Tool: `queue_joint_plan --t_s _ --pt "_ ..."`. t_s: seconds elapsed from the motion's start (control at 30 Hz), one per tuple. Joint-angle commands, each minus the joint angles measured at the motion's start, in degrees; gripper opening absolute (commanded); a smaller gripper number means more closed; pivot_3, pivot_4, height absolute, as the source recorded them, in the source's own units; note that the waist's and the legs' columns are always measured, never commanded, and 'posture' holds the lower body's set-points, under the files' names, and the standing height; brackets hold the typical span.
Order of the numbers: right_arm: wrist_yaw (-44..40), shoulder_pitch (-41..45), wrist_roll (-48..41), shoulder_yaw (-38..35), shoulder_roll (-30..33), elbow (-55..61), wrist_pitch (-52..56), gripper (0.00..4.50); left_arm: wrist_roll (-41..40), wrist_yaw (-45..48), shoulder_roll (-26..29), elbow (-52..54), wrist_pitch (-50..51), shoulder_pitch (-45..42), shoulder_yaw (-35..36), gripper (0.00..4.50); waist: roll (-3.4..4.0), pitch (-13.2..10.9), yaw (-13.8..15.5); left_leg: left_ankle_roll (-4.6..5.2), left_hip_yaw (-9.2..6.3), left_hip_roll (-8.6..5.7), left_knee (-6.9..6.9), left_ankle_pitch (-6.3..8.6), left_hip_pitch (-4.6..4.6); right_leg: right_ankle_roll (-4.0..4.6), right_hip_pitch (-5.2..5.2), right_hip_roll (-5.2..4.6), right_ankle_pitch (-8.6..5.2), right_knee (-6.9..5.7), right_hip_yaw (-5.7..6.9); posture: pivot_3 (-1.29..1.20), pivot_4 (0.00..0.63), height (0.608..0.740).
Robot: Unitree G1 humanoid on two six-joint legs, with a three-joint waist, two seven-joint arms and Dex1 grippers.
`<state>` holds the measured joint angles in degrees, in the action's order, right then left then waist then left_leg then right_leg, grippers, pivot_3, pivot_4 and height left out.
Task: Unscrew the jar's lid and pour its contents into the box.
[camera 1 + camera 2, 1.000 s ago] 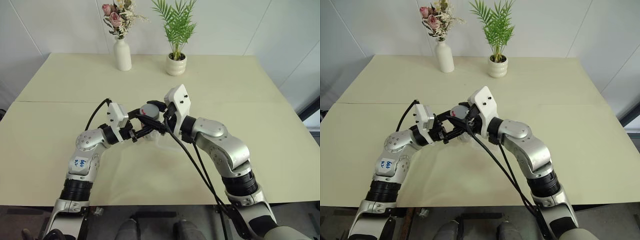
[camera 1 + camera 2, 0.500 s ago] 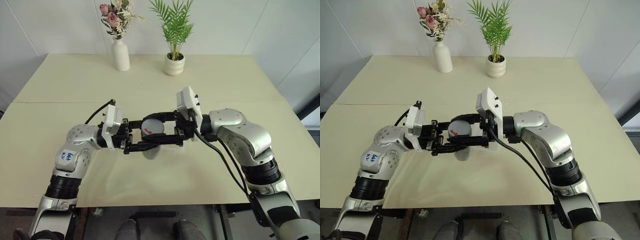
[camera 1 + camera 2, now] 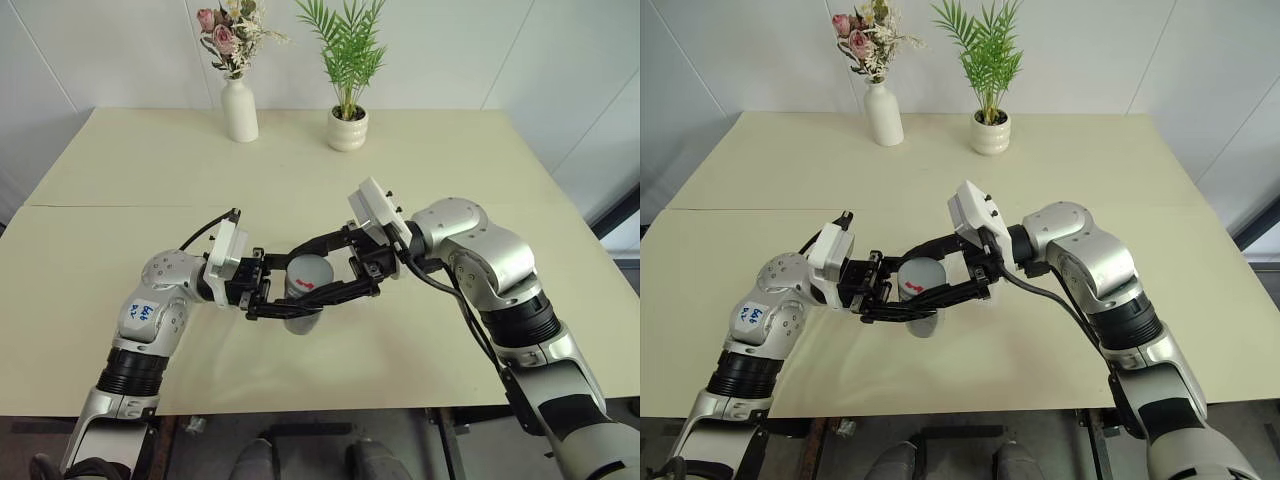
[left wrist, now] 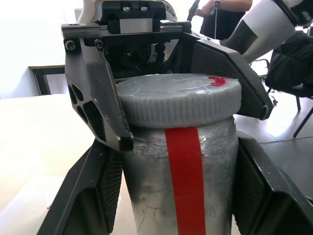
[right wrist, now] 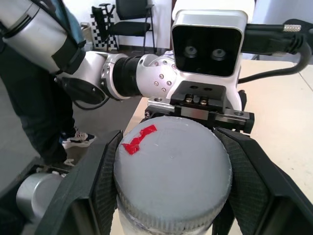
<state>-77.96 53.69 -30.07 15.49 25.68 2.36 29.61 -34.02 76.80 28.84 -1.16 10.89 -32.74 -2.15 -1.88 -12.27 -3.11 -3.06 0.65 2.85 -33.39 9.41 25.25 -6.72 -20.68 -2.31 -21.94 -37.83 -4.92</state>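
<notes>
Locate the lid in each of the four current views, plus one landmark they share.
Left eye view: lid just left of centre, between the two grippers.
Right eye view: lid left of centre, lower half.
Left wrist view: lid centre, capping the jar.
Right wrist view: lid lower centre, seen from above.
Shared landmark: the lid's red mark.
</notes>
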Motion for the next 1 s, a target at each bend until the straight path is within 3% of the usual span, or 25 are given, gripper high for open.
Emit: queue_joint_plan --t_s 0.03,0.23,0.27,0.4,1.0 --pt "-2.2 2.2 -0.6 -0.3 -1.7 2.2 -3.3 2.63 1.5 0.5 -0.4 -1.4 -1.3 0.3 -0.4 2.51 0.00 0.0 0.0 0.00 -0.01 0.00 -0.02 0.00 0.00 0.00 0.00 0.00 0.00 0.00 0.01 0.00 0.150 0.740" --pt "-0.2 1.2 -1.5 -1.3 -1.8 3.1 0.8 2.63 2.1 -0.7 -1.4 -1.7 -2.6 0.4 -0.2 2.51 0.00 0.0 0.0 0.00 -0.02 0.02 -0.06 0.00 -0.01 0.00 0.00 0.02 0.00 -0.06 0.01 0.00 0.150 0.740" --pt "0.1 0.9 -1.8 -1.5 -1.6 3.3 1.5 3.35 1.9 -1.0 -1.6 -1.7 -2.7 0.4 0.0 2.51 0.00 0.0 0.0 0.00 -0.02 0.02 -0.08 0.00 -0.01 0.00 0.01 0.01 0.00 -0.07 0.01 0.00 0.150 0.740" --pt "3.3 -0.5 -1.1 -3.2 -2.4 4.5 -0.2 4.45 2.0 -2.4 -2.8 -1.7 -3.5 0.4 1.0 2.51 0.01 0.0 0.0 0.00 -0.05 0.02 -0.11 0.00 0.00 0.00 0.00 0.01 0.00 -0.12 0.02 0.00 0.150 0.740" --pt "25.4 -7.8 0.2 -9.5 -2.0 12.6 4.1 4.45 1.8 -10.6 -5.2 -1.2 -8.1 3.4 6.8 2.51 0.01 0.0 0.0 0.01 -0.04 0.01 -0.14 0.01 -0.01 -0.01 0.04 -0.01 0.00 -0.12 0.01 0.00 0.150 0.740"
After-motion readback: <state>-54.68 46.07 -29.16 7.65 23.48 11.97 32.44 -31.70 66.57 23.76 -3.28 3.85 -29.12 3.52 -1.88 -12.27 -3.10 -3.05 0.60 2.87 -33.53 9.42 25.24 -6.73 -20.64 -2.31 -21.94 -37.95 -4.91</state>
